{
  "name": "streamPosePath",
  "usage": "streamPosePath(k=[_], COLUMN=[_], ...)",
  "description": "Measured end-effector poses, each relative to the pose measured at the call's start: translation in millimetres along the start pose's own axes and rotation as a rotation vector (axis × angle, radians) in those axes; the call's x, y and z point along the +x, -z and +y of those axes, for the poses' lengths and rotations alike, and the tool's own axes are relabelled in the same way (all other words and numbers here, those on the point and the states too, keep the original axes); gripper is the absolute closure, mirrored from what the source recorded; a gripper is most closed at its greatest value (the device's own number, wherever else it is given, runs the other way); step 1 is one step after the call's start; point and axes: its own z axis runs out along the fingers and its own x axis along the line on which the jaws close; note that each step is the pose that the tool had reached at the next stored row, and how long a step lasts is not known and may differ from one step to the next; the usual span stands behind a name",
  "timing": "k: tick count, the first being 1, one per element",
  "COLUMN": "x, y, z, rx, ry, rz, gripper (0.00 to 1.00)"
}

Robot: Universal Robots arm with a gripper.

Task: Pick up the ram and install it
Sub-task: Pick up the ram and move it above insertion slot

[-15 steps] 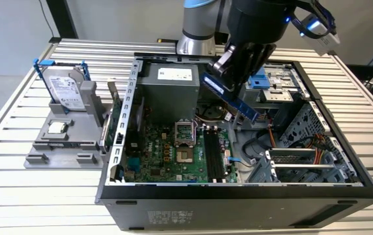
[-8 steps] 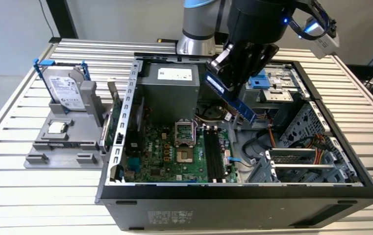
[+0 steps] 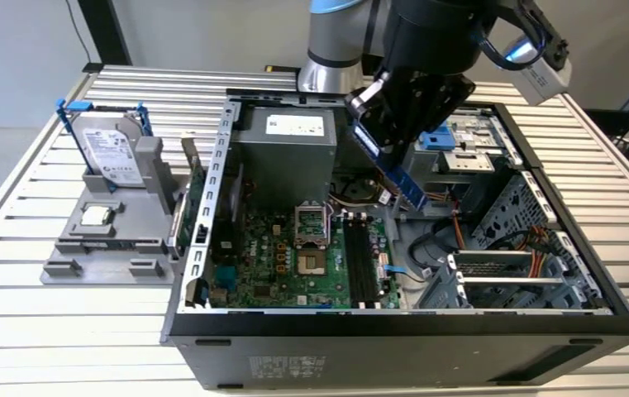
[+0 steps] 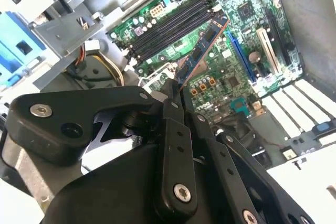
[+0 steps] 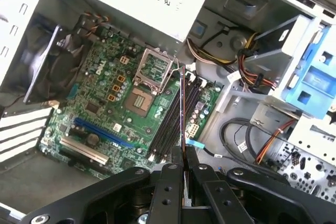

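In the exterior view the memory slots lie on the motherboard in the open case; above them, slightly toward that view's right, hangs the ram, clamped at its upper end by the hand; its long axis slants down to the right, away from the slots, not yet seated.

- Power supply: a white label sits on its top edge, with dark lines of print too small to read.
- Hard drive: a pale label covers its face, and none of the print is legible.
- Motherboard: a white "DELL" logo and small white silk-screen marks sit among the components, with no other word or number clear enough to read.
- Ram: faint pale marks on the chips, unreadable.
- Case: a grey sticker on the outer wall, with print that cannot be read.
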Motion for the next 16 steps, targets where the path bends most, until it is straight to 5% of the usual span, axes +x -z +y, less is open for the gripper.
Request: streamPosePath(k=[13, 16], x=[0.0, -0.4], y=[-1.4, -1.5], z=[0.0, -0.2], rx=[0.0004, 0.0005], ry=[-0.204, -0.214], rz=[-0.005, -0.0052], gripper=[1.0, 1.0])
